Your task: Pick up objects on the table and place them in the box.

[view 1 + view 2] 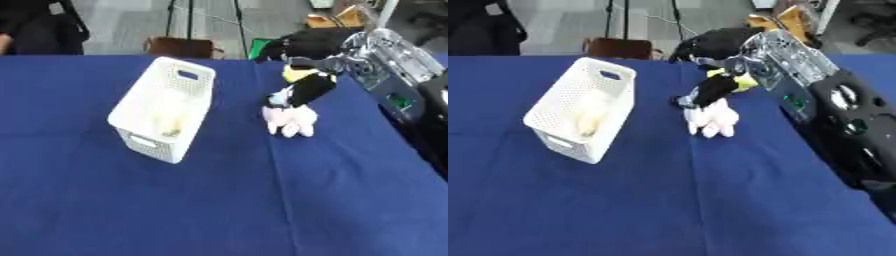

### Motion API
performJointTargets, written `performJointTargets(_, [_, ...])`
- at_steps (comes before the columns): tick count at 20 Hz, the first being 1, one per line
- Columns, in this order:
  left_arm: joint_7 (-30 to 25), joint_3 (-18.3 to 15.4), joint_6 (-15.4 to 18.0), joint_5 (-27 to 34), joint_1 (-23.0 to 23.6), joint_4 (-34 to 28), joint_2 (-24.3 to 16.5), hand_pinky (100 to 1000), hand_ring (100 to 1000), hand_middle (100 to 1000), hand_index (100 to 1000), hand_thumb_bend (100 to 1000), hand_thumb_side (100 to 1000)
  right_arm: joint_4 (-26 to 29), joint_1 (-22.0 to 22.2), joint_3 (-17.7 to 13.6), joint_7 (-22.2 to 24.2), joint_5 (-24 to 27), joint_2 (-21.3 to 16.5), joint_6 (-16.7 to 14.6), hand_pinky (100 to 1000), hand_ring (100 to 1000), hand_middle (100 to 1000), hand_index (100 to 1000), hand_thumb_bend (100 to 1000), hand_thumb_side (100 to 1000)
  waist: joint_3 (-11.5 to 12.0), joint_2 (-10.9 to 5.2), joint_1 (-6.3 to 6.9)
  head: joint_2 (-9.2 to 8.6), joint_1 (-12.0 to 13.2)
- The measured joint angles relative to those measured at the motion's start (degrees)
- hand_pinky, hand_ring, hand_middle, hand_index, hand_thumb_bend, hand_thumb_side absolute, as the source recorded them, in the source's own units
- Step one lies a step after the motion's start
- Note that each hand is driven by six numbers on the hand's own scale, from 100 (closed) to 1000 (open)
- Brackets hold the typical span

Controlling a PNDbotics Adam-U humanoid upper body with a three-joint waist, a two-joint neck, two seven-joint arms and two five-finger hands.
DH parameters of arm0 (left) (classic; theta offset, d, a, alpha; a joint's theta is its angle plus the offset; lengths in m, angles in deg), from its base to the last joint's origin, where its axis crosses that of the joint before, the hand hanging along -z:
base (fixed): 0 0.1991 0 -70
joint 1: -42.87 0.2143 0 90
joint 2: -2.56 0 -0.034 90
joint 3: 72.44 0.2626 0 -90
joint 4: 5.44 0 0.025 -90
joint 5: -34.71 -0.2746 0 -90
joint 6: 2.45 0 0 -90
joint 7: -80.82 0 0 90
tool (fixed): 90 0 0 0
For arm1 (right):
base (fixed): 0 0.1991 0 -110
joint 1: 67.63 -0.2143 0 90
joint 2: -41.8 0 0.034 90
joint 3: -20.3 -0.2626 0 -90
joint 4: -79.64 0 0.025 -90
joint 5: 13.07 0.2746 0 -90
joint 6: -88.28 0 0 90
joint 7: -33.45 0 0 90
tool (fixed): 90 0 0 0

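Right robot hand [302, 62] at 1 o'clock, fingers open at the plush toy [293, 107] lying right of the white box [166, 107] on the tabletop [219, 200]; risk: a top-only hold could slip mid-transfer.

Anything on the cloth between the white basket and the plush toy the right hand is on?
Nothing: in the left eye view only bare blue tablecloth separates the basket from the plush toy.

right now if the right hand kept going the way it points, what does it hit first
Probably the pale pink plush toy under the right hand; its black fingers already seem to be on the toy, though depth is unclear.
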Motion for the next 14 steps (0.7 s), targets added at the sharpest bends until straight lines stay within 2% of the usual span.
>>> performJointTargets(6, [-0.39, 0.0, 0.01, 0.0, 0.0, 0.0, 0.0, 733, 698, 710, 698, 100, 533, 3.81, 3.07, -0.9, 1.56, 0.39, -2.51, 1.86, 968, 1000, 975, 1000, 461, 789, -0.29, 0.01, 0.07, -0.05, 0.03])
performJointTargets(7, [-0.4, 0.0, 0.01, 0.0, 0.0, 0.0, 0.0, 732, 697, 709, 698, 100, 533, 4.14, 3.38, -0.98, 1.49, 0.33, -2.62, 2.27, 961, 1000, 969, 1000, 395, 781, -0.29, 0.01, 0.1, -0.06, 0.03])
performJointTargets(14, [-0.41, 0.0, 0.01, 0.0, 0.0, 0.0, 0.0, 732, 696, 708, 696, 100, 533, 3.49, 4.58, -0.92, -0.33, -3.12, -2.91, 5.96, 952, 1000, 954, 1000, 337, 810, -0.11, 0.02, 0.11, -0.25, 0.0])
